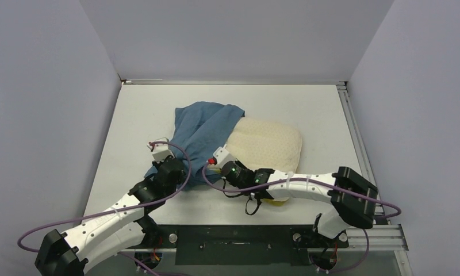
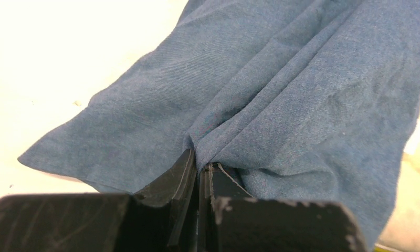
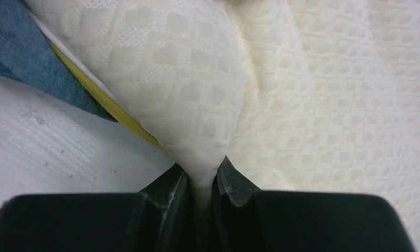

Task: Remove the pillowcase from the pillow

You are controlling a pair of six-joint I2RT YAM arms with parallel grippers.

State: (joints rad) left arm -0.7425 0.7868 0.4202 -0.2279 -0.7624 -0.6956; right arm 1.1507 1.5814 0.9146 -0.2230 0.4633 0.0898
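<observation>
The slate-blue pillowcase lies wrinkled across the middle left of the table and covers the left end of the cream quilted pillow, whose right part is bare. My left gripper is shut on a pinched fold of the pillowcase at its near edge; the jaws meet on the cloth. My right gripper is shut on a pinch of the pillow's cream cover at its near edge, jaws closed around the cloth. The mustard-yellow edge shows beside the blue cloth.
White table inside grey walls. A metal rail runs along the right edge. Purple cables loop from both arms near the front edge. The right arm lies across the near side of the pillow.
</observation>
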